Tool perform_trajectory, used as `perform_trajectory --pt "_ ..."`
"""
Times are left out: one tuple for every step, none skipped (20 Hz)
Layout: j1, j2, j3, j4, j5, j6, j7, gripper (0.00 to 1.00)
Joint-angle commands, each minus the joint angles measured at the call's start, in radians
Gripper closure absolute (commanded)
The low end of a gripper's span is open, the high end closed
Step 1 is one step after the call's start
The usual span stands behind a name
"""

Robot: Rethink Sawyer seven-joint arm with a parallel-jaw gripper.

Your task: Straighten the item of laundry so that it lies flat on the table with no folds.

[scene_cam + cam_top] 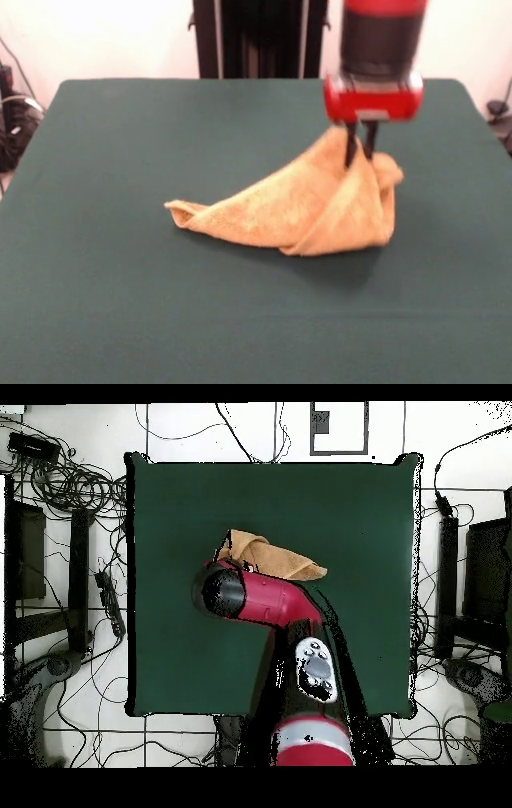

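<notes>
Towel [296, 212] peaks like a tent under our pincer [361, 154], clenched on its top fold, right of centre on the counter [120, 280]. Overhead, our arm hides part of it. We judge we are mid-lift; next we need to drag the cloth outward to unfold it

Bright even light, washed-out white wall behind, soft shadow under towel [308, 212], slight overall blur
</notes>
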Motion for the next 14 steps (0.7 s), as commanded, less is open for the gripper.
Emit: perform_trajectory --pt "-0.05 -0.317 0.007 0.155 0.026 0.299 0.096 1.0" --pt "-0.06 -0.337 0.005 0.157 0.024 0.326 0.087 1.0" --pt "-0.074 -0.352 0.012 0.161 0.023 0.337 0.077 1.0" --pt "-0.083 -0.363 0.012 0.159 0.021 0.358 0.069 1.0" --pt "-0.098 -0.375 0.022 0.164 0.021 0.367 0.054 1.0" --pt "-0.102 -0.382 0.019 0.157 0.016 0.392 0.054 1.0" --pt "-0.11 -0.392 0.022 0.157 0.014 0.407 0.05 1.0" --pt "-0.117 -0.397 0.024 0.155 0.012 0.417 0.048 1.0" --pt "-0.128 -0.406 0.032 0.165 0.016 0.42 0.044 1.0" --pt "-0.137 -0.408 0.039 0.168 0.02 0.426 0.043 1.0" --pt "-0.139 -0.415 0.038 0.168 0.016 0.434 0.046 1.0" --pt "-0.141 -0.421 0.036 0.168 0.012 0.442 0.049 1.0" --pt "-0.144 -0.427 0.037 0.167 0.012 0.447 0.053 1.0" --pt "-0.149 -0.431 0.04 0.168 0.013 0.459 0.054 1.0"
